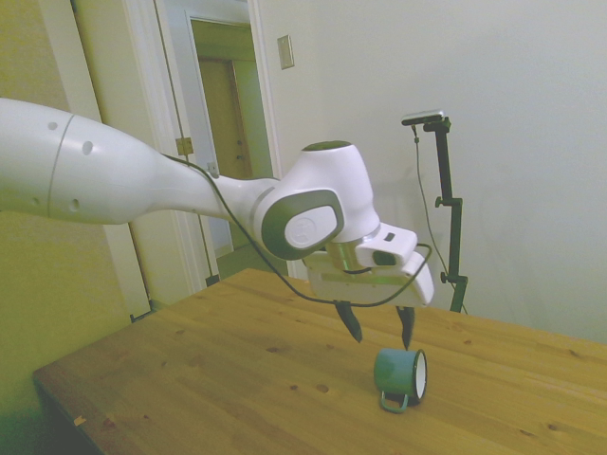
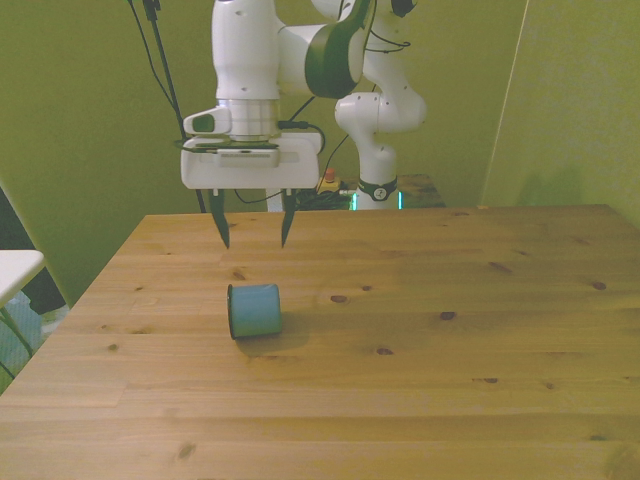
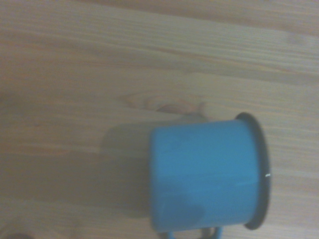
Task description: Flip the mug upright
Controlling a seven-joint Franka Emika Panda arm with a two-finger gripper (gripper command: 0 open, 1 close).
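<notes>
My knotty pine surface [image 1: 237, 379] stands before a plain pale wall [image 1: 512, 142], with a white-framed open doorway [image 1: 223, 142] and a wall switch plate [image 1: 285, 51] behind, under dim yellowish light.

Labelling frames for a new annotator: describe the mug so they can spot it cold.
Start at the wooden table; the white arm's gripper hangs open above its middle. Just below those dark fingertips lies the mug, apart from them. It is small, teal-green, with a dark rim and loop handle, tipped on its side, and the only loose thing on the wood.

side camera, front camera, close wrist camera
</notes>
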